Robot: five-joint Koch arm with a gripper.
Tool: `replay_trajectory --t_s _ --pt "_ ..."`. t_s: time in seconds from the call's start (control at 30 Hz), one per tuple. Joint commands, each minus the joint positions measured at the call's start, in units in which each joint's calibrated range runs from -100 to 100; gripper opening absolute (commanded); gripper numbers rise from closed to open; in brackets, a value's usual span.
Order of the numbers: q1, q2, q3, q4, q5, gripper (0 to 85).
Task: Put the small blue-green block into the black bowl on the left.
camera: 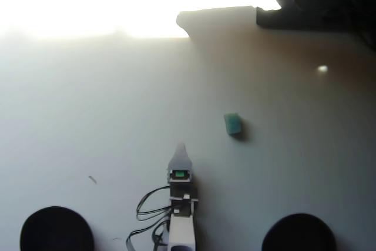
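Note:
The small blue-green block (pixel 232 124) lies on the pale table, right of centre in the overhead view. The arm comes up from the bottom edge, and its gripper (pixel 180 147) points up the picture, below and left of the block and apart from it. Only one pointed tip shows, so whether it is open or shut is unclear. A small green light glows on the gripper body. The black bowl (pixel 56 230) sits at the bottom left corner, partly cut off by the edge, far from the block.
A second black bowl (pixel 298 233) sits at the bottom right. Black cables (pixel 147 210) loop left of the arm. Strong glare washes out the top left. A dark object (pixel 317 4) fills the top right corner.

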Motion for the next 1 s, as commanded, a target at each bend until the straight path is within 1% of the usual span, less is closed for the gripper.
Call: replay_trajectory --t_s 0.0,0.27,0.73,0.97 --pt "0.7 2.2 -0.4 -0.4 -0.1 49.3" --pt "2.7 2.2 -0.2 -0.3 -0.3 49.3" --pt "2.6 2.3 -0.2 -0.3 -0.3 48.8" --pt "2.7 2.3 -0.2 -0.3 -1.2 48.7"
